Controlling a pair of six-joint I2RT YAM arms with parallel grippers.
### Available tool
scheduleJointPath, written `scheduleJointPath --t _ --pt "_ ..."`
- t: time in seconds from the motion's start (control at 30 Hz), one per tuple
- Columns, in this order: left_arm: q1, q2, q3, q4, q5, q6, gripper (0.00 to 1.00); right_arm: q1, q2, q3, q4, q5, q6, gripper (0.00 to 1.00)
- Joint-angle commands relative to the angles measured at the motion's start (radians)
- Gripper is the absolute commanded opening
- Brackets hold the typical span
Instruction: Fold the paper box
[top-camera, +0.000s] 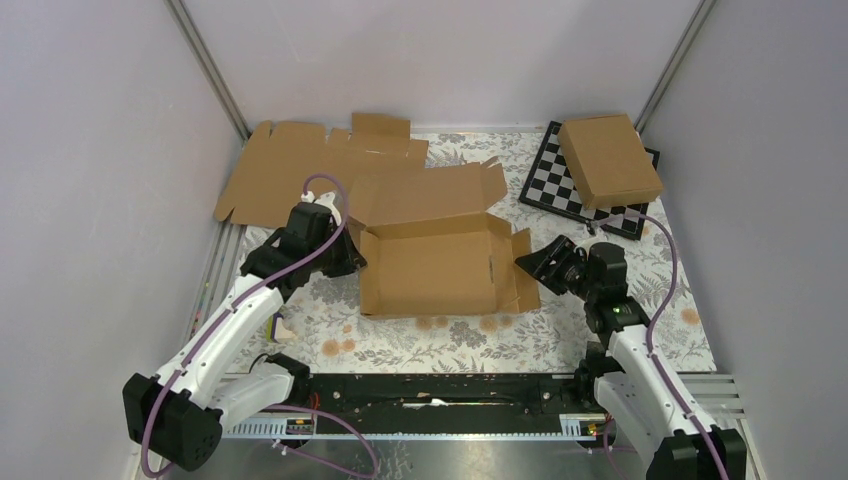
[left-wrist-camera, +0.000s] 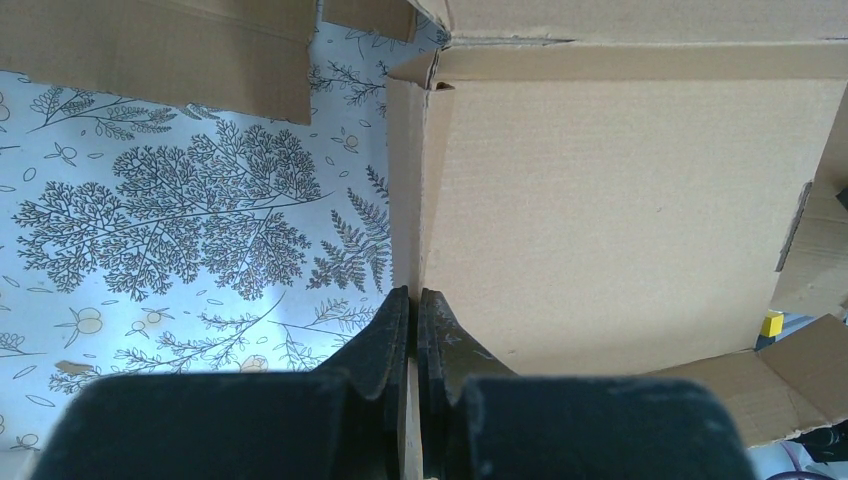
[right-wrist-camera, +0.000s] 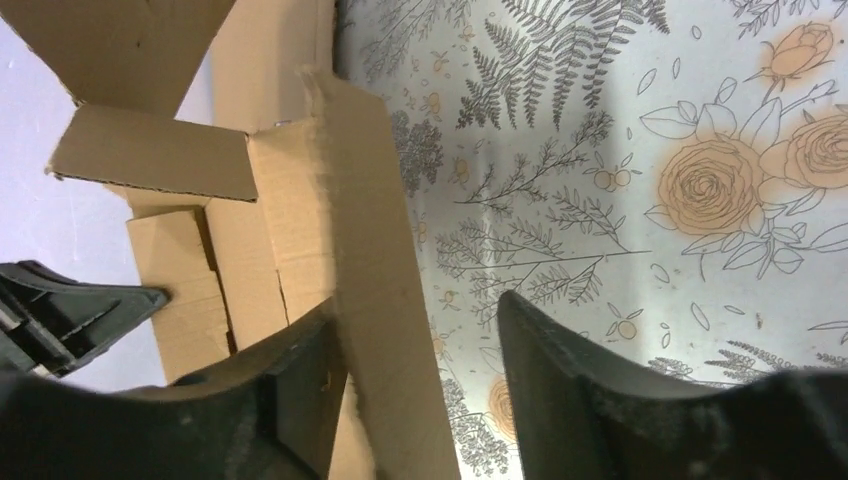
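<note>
Overhead view of a table with a floral cloth (top-camera: 450, 340), my two arms reaching in from the near edge. The box (top-camera: 430, 265) sits in the middle of the cloth, between my grippers, half formed: its base lies flat, its walls are partly raised and its lid (top-camera: 425, 195) leans open at the back.

My left gripper (left-wrist-camera: 413, 295) is pressed together on the box's left wall (left-wrist-camera: 405, 200), a thin edge of cardboard caught between the fingers. I judge this grip is there to anchor the box so it does not slide while the other side is worked.

My right gripper (right-wrist-camera: 415, 305) is spread apart around the loose side flap (right-wrist-camera: 370, 250) at the right end. The flap rests against one finger with a clear gap to the other (so it is straddled, not clamped). It looks placed to pinch or push that flap upright next.

Behind the box lie a flat cardboard sheet (top-camera: 290, 170) on the left, and a chessboard (top-camera: 545, 185) on the right with a second, finished box (top-camera: 610, 160) on it. Neither gripper is touching them.
</note>
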Motion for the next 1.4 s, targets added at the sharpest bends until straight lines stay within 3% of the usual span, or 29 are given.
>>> scheduleJointPath --t 0.0,0.07,0.13,0.2,0.33,0.43,0.63,0.93,1.27,1.33,1.37 --pt "0.006 -0.021 0.054 0.040 -0.010 0.008 0.00 -0.002 -0.003 0.084 -0.111 0.046 -0.153 0.43" --pt "0.006 -0.014 0.049 0.034 -0.036 0.009 0.00 -0.002 -0.024 0.097 -0.122 0.048 -0.171 0.21" --pt "0.006 -0.005 0.040 0.029 -0.067 0.014 0.00 -0.002 -0.040 0.116 -0.136 0.043 -0.194 0.07" --pt "0.006 0.005 0.031 0.025 -0.089 0.012 0.00 -0.001 -0.040 0.139 -0.151 0.024 -0.218 0.00" --pt "-0.005 0.040 0.010 0.044 -0.109 -0.002 0.00 0.002 0.029 0.175 -0.129 -0.090 -0.216 0.00" --pt "-0.045 0.072 0.010 0.050 -0.177 -0.013 0.00 0.006 0.078 0.209 -0.135 -0.121 -0.221 0.05" --pt "-0.145 0.163 0.007 0.081 -0.285 -0.067 0.00 0.045 0.116 0.292 -0.201 -0.028 -0.285 0.10" --pt "-0.209 0.262 0.003 0.148 -0.326 -0.115 0.00 0.249 0.257 0.375 -0.250 0.124 -0.335 0.17" --pt "-0.210 0.293 -0.042 0.218 -0.316 -0.116 0.00 0.265 0.380 0.318 -0.123 0.027 -0.309 0.28" --pt "-0.210 0.297 -0.049 0.226 -0.313 -0.117 0.00 0.266 0.404 0.293 -0.074 -0.006 -0.285 0.35" --pt "-0.210 0.298 -0.052 0.229 -0.312 -0.118 0.00 0.267 0.417 0.282 -0.055 -0.024 -0.277 0.44"
